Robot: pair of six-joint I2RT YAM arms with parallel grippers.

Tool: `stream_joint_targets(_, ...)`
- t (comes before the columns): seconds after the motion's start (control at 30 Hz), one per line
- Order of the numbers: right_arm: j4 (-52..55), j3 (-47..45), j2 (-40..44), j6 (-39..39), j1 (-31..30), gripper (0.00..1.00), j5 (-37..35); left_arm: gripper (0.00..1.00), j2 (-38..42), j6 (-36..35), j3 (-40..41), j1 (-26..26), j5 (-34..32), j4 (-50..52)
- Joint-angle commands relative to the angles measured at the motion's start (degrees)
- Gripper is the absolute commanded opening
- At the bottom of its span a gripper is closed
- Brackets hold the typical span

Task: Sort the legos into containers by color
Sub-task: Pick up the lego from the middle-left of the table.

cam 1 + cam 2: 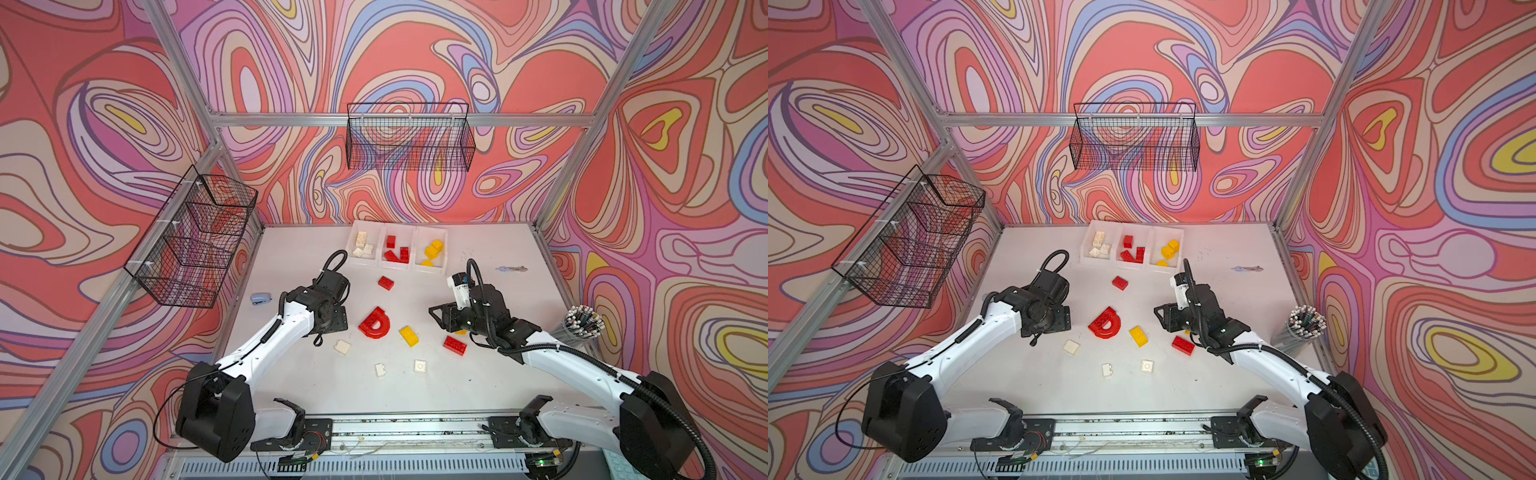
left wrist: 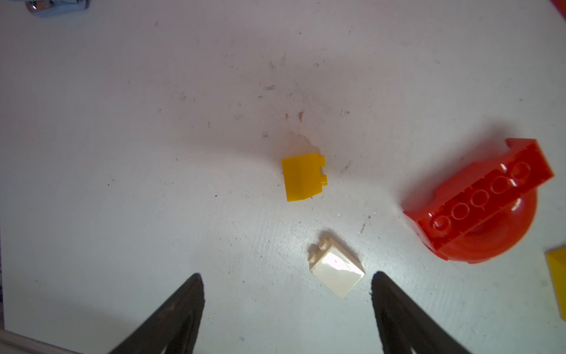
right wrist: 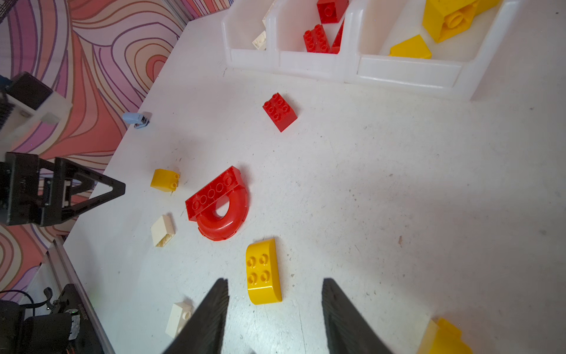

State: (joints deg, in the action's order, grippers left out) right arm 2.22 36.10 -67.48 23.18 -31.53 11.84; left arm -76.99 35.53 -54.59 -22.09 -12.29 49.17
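Your left claw (image 2: 286, 274) hangs spread wide over the table (image 2: 122, 153), pinching nothing. A white slope brick (image 2: 336, 269) lies just beside one finger, studs pointing away from the claw, and a small yellow brick (image 2: 303, 177) sits further ahead. Your right claw (image 3: 274, 280) is spread too and empty; the rounded yellow brick (image 3: 264, 271) lies studs-up just ahead of its gap, long axis running along the claw's reach. Beyond it the red arch (image 3: 220, 208) lies flat, its studded bar running diagonally and its curve bulging toward the right arm. A red brick (image 1: 385, 282) sits alone between the arch and the bins (image 3: 309, 61), which stand at the far edge holding white, red and yellow apart. A second red brick (image 1: 454, 345) lies close under the right arm. The stapler (image 1: 260, 298) and the cup of pens (image 1: 582, 324) stand at opposite table edges, well apart from the bricks
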Motion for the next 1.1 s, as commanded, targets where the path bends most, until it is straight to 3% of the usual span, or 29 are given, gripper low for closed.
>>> stream_joint_targets(0.0,-1.3,-0.9,0.4,-0.6,0.2,0.52,0.6,0.84,-3.0,4.1,0.8,1.0,0.2,-2.7)
stream_joint_targets(0.3,-1.7,-1.6,0.4,-0.6,0.2,0.52,0.6,0.82,-12.6,3.4,-1.7,1.7,-0.9,-5.9)
stream_joint_targets(1.07,-3.0,-2.5,-0.6,-0.4,0.2,0.52,1.1,0.57,-21.9,2.6,-4.4,2.0,-1.6,-9.0)
